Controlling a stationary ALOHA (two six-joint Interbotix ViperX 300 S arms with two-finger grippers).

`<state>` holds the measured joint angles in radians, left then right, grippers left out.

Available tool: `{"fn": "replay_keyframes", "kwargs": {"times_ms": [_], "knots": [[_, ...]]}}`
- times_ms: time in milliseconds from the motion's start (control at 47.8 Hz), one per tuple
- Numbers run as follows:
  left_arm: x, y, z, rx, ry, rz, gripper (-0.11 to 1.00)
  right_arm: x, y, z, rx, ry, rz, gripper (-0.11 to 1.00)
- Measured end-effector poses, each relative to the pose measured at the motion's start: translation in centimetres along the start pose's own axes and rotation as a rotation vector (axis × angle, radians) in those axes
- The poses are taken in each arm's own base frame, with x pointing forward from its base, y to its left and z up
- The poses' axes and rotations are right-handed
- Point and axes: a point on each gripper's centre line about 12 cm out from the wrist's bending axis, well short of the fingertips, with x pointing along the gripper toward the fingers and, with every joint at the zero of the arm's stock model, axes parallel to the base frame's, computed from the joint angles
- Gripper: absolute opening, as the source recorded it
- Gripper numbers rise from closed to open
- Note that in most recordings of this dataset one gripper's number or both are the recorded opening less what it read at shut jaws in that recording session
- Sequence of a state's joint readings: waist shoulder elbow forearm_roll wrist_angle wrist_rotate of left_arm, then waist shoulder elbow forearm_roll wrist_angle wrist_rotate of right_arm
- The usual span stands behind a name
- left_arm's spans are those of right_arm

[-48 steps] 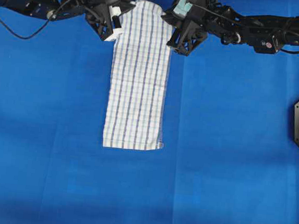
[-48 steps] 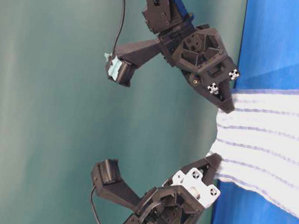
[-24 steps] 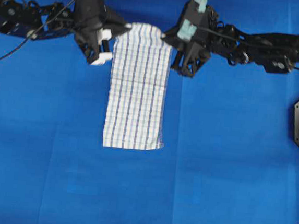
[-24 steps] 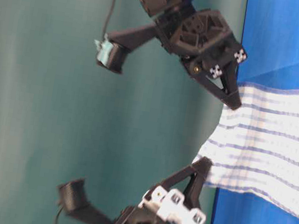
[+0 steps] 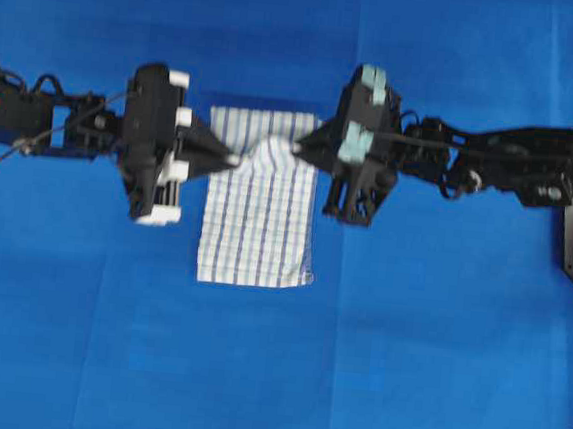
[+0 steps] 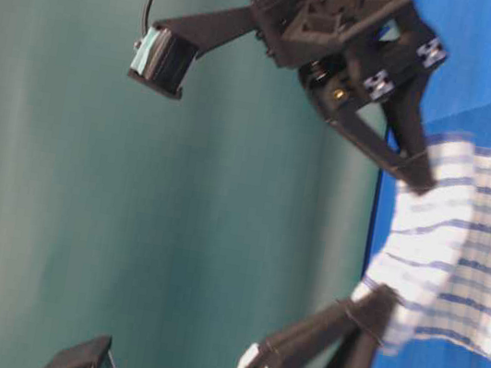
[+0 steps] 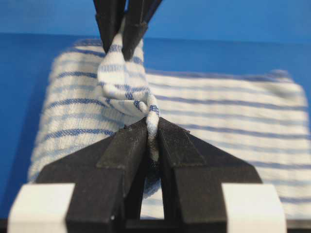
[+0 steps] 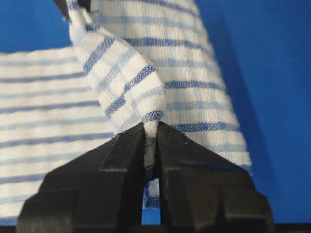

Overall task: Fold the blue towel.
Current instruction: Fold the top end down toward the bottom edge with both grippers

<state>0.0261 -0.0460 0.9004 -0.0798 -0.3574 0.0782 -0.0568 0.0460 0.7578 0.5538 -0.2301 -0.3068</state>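
The towel [image 5: 258,222] lies mid-counter on the blue sheet [image 5: 434,368], its near end flat and its far end lifted and doubled over the rest. The left end effector [image 5: 233,158] is clamped on one corner of that lifted hem, and the right end effector [image 5: 297,147] pinches the opposite corner; both wrist views show cloth squeezed between closed jaws. Holding the two corners nearly level but only a short way apart leaves the hem bunched, but it can be carried toward the near hem. The fold looks roughly half done; the lifted edge is not yet laid down.
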Motion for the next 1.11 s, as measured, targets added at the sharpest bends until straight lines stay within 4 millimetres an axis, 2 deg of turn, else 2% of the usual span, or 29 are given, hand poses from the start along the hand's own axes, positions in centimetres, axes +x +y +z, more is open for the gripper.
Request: {"fn": "replay_keyframes", "kwargs": {"times_ms": [314,733,921,1110], "knots": [[-0.7,-3.6,-0.5,0.0,-0.007,-0.092,0.04,-1.0,3.6,-1.2,0.001,-0.015,0.059,-0.02],[-0.2,-4.6,-1.4,-0.01,0.018,-0.114,0.04,-1.2,4.1,-1.6,0.013,-0.007,0.067,-0.02],[0.0,-5.1,-1.8,-0.027,0.03,-0.124,0.04,-1.4,5.0,-2.4,0.034,0.013,0.077,-0.02],[0.4,-6.0,-2.4,-0.012,0.037,-0.144,0.04,-0.5,5.5,-4.0,0.058,0.045,0.06,-0.02]]}}
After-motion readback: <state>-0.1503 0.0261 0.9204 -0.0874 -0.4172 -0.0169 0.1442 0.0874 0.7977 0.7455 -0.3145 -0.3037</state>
